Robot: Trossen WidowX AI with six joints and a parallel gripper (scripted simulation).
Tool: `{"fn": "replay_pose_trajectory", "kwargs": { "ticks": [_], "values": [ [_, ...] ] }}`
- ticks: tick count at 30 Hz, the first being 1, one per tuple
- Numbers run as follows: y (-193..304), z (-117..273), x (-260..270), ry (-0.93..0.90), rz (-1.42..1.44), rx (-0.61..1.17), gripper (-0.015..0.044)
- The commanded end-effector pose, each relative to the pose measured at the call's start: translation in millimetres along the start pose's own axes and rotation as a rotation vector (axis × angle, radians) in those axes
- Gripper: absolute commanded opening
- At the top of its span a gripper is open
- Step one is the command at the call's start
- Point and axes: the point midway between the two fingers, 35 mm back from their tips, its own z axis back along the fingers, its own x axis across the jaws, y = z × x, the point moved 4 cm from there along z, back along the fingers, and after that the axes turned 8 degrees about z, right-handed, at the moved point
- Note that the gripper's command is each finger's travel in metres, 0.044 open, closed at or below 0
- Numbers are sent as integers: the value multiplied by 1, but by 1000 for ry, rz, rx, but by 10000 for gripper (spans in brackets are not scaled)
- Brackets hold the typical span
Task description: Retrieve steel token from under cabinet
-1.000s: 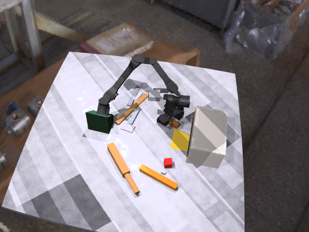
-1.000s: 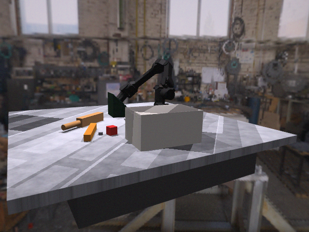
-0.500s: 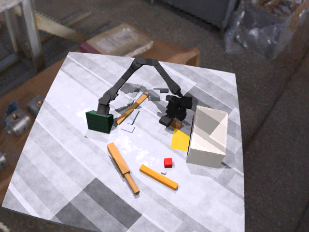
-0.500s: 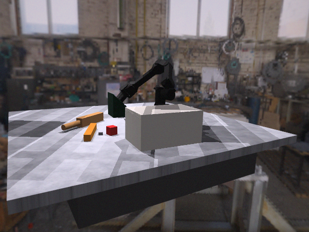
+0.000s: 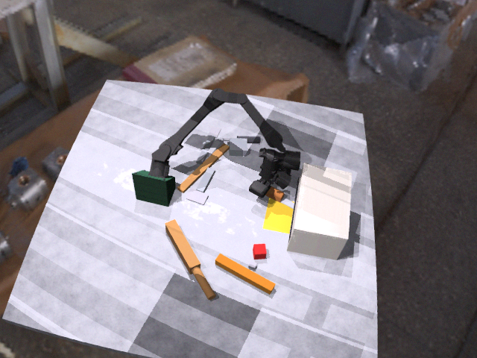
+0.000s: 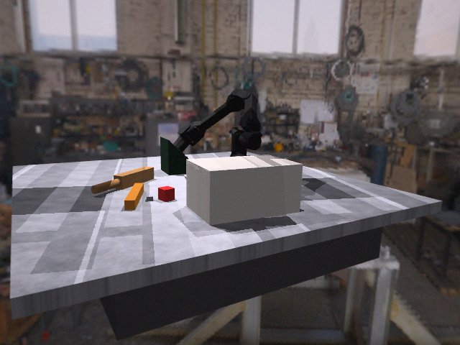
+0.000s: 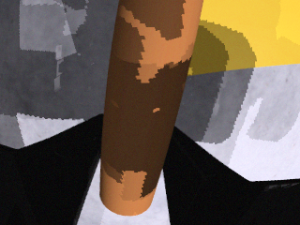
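My gripper (image 5: 269, 186) (image 7: 135, 127) is shut on a round orange-brown rod (image 5: 276, 193) (image 7: 145, 94). The rod runs between the fingers and up out of the wrist view; its far end is hidden. The gripper is low, beside the yellow marked area (image 5: 277, 220) (image 7: 267, 42) and to the left of the cabinet (image 5: 323, 200) (image 6: 256, 192), a pale box. The cabinet covers the right side of the yellow area in the top view. The vent slots and the steel token do not show in any view.
A red cube (image 5: 259, 250) (image 6: 166, 193), a small grey piece (image 5: 253, 266), an orange bar (image 5: 244, 273) and a paddle-like orange block (image 5: 182, 246) lie towards the front. A green block (image 5: 152, 189) stands by the arm's base. Another orange bar (image 5: 203, 168) and thin pale plates (image 5: 197, 198) lie behind.
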Motion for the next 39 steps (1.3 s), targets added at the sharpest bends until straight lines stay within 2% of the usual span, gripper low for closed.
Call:
{"fn": "replay_pose_trajectory", "kwargs": {
  "ticks": [1,39],
  "values": [
    [-3,0,-2,-2,4,-1,0],
    [0,-2,-18,-1,4,0,0]
  ]
}}
